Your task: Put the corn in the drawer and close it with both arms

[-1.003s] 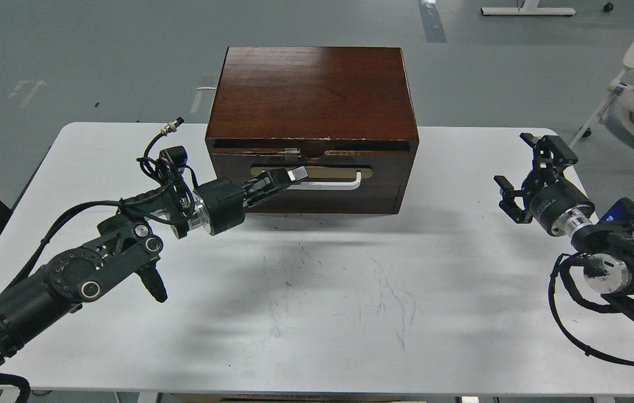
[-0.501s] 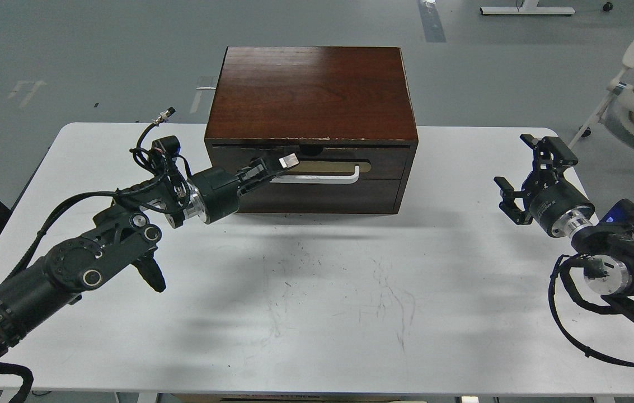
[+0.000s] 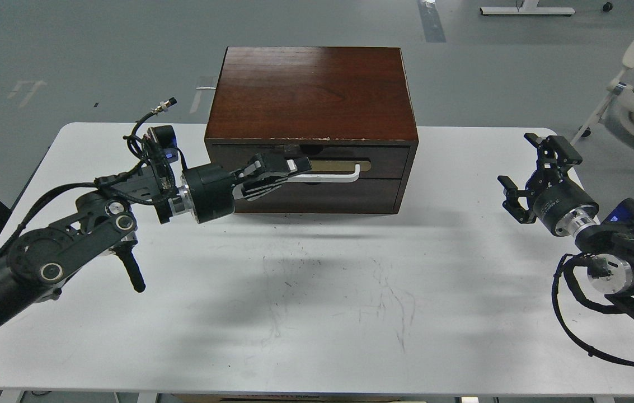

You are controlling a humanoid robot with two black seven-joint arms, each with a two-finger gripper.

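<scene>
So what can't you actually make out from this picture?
- The corn: nowhere visible in the head view. The drawer sits pushed in, so its inside is hidden by its own front.
- The white handle: its left end is covered by the left pincer; contact there is unclear.
- The right arm past its elbow: cut off by the right edge. Its right pincer shows spread fingers.

The dark brown wooden drawer (image 3: 308, 162) with its white bar handle on a tan oval plate sits pushed in, flush with the cabinet's front, above a plain panel.
</scene>
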